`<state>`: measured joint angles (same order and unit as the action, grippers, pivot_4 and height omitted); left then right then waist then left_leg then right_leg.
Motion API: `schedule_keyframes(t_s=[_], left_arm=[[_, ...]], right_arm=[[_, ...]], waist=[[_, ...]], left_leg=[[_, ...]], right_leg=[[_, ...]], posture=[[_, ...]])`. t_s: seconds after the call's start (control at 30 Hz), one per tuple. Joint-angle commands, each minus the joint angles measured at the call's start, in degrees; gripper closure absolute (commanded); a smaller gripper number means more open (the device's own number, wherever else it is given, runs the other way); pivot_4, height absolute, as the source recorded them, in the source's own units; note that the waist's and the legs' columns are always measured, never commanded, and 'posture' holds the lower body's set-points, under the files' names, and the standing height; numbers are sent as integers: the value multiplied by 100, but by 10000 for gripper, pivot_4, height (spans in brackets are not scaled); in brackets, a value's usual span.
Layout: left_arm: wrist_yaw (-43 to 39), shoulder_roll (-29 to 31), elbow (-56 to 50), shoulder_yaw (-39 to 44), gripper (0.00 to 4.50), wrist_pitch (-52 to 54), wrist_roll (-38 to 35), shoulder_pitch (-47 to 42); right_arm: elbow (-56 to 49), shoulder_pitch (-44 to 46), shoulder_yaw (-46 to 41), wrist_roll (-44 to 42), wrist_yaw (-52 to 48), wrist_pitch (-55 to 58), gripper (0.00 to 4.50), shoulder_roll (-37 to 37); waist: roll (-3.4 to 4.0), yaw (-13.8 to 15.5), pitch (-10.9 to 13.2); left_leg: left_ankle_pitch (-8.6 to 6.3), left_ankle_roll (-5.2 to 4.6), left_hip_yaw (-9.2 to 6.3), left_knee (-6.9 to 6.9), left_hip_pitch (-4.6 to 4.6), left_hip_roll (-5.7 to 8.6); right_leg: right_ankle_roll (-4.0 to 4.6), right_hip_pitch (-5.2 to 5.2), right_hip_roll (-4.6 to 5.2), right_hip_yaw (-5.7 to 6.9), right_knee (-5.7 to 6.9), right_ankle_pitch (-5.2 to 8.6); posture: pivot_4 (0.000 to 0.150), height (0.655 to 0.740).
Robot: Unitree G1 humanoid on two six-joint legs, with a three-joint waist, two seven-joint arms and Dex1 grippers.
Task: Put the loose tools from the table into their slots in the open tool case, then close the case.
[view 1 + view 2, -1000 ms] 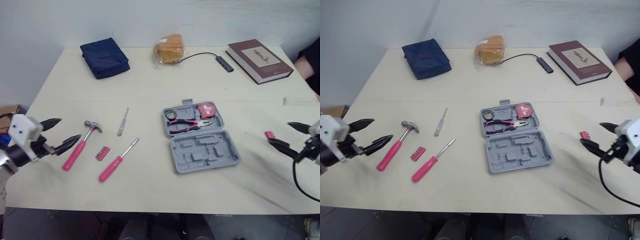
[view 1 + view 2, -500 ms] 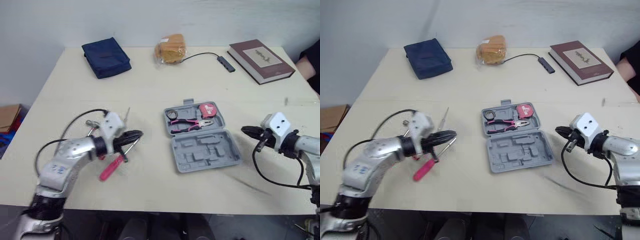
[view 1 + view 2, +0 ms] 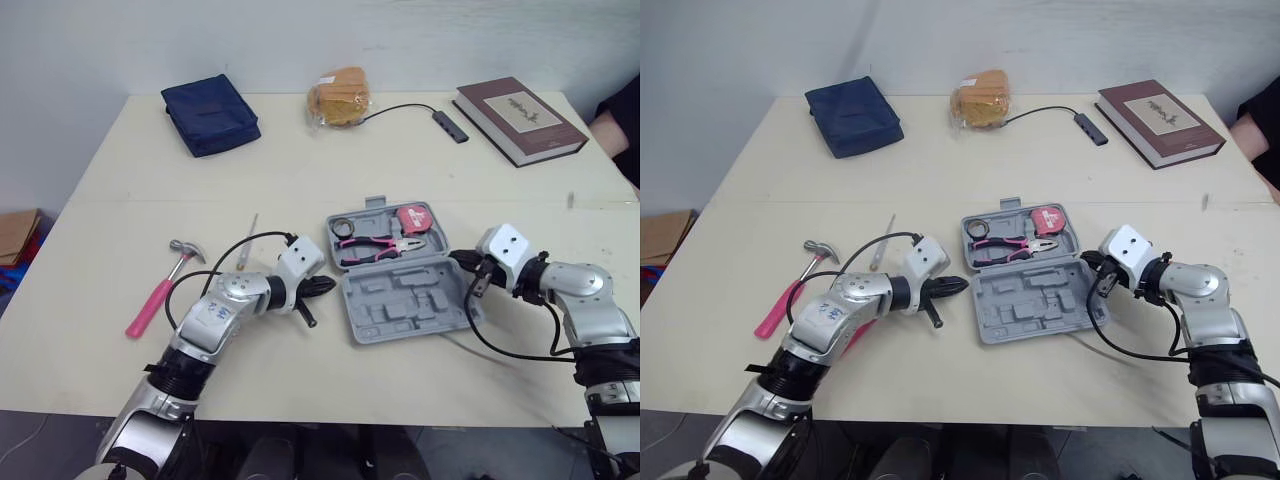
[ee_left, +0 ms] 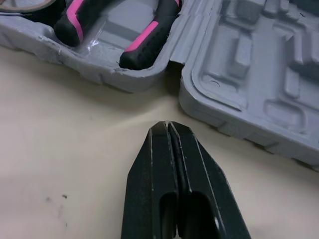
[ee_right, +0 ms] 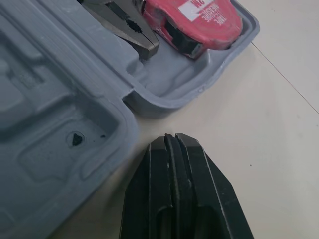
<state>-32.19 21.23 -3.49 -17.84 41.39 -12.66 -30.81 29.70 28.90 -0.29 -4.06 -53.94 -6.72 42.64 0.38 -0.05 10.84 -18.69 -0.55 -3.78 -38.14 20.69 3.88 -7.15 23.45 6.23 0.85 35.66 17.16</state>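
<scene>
One open case [image 3: 400, 300], with one pliers [image 3: 375, 247] and one tape [image 3: 412, 220], lies between left gripper [image 3: 328, 288] and right gripper [image 3: 456, 259], both clenched empty just beside it; one hammer [image 3: 157, 293] lies apart.

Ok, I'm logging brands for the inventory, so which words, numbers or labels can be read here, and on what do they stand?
No text can be quoted with confidence.
Red tape measure in the tool case: white label with large characters, cut off at the picture's edge, and small print beside them; unreadable.
Brown book: pale panel on the cover, print too small to read.
Navy pouch: no lettering visible.
</scene>
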Motion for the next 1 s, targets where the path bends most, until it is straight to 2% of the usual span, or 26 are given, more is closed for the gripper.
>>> schedule_keyframes(t_s=[0.03, 0.2, 0.37, 0.47, 0.63, 0.9, 1.0], left_arm=[[-24, -43, 93, -21, 45000, -193, 193, -77], [-224, 91, 173, -104, 45000, -665, 441, -66], [-985, 548, 18, -301, 45000, -1389, 606, 114], [-1522, 808, -212, -282, 45000, -1508, 446, 285], [-1867, 1126, -446, -172, 45000, -1495, 481, 548], [-1654, 1052, -364, 261, 45000, -1507, 502, 660], [-1946, 1280, -630, 370, 45000, -1492, 386, 681]], right_arm=[[-407, -137, 11, -179, -257, 97, 44766, -24], [-1131, -557, -42, -502, -609, 328, 44766, -1], [-2030, -1217, -95, -705, -763, 657, 44766, 143], [-2682, -1674, -159, -979, -929, 967, 44766, 247], [-3234, -2154, -242, -1053, -890, 1269, 44766, 319], [-3311, -2545, -346, -1034, -678, 1350, 44766, 233], [-3036, -2621, -575, -984, -693, 1147, 44766, 425]], waist=[[0, -3, 0], [1, 1, 0], [1, 3, -1], [1, 12, 0], [0, 17, -1], [-7, 24, -4], [-7, 37, -5]], left_leg=[[0, 0, 0, 0, 0, -1], [0, 1, 0, 1, 0, -2], [0, 1, 0, 2, -1, -2], [-1, 1, -1, 6, -1, -3], [-1, 0, -1, 4, -1, -2], [-1, -1, -1, 5, -2, -4], [-1, -1, -1, 4, -2, -2]], right_leg=[[0, 0, 0, 0, 0, 0], [0, 0, 0, 0, -1, 0], [0, 1, 1, -1, 0, 0], [0, 1, 3, -1, -4, 0], [0, -1, 10, -4, -2, 0], [1, -1, 11, -7, -1, 0], [1, -1, 10, -6, -1, 0]], posture=[[1500, 7400], [1500, 7400], [1500, 7400], [1500, 7400], [1500, 7400], [1500, 7400], [1500, 7400]])
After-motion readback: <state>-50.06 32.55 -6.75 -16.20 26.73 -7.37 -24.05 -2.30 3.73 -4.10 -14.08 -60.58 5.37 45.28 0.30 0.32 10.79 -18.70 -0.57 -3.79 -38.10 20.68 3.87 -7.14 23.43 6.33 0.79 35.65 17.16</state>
